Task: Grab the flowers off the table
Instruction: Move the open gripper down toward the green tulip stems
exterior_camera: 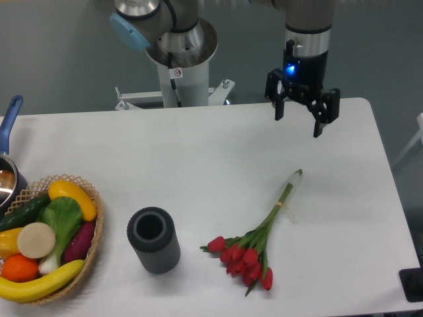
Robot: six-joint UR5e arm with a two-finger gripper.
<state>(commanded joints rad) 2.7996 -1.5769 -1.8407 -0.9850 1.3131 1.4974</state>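
Lying flat on the white table (198,152): the flowers (254,241), a small bunch of red tulip buds on long thin green stems. Buds clustered at the lower end, closed and pointed, fanned slightly, one poking out toward the grey cylinder (153,240). Stems drawn together above the buds and bound by a pale tie about halfway up, then running as one slim green bundle up and to the right, ending in a pale cut tip. A few narrow green leaves mixed among the buds. Placed to the right of the cylinder, buds near it but apart, nothing touching the bunch. Up beyond the stem tip, well apart from the flowers, the gripper (301,117), black, with a blue light glowing on its body, hanging above the far edge of the table; fingers spread apart, nothing between them. Cylinder standing upright, dark and ribbed, hollow top facing up. Left of the cylinder, at the table's edge, a wicker basket (92,224) heaped with fruit and vegetables: banana, orange, cucumber, yellow pepper, leafy green, something purple. Further left of the cylinder, cut by the frame, a pot (8,181) with a blue handle.
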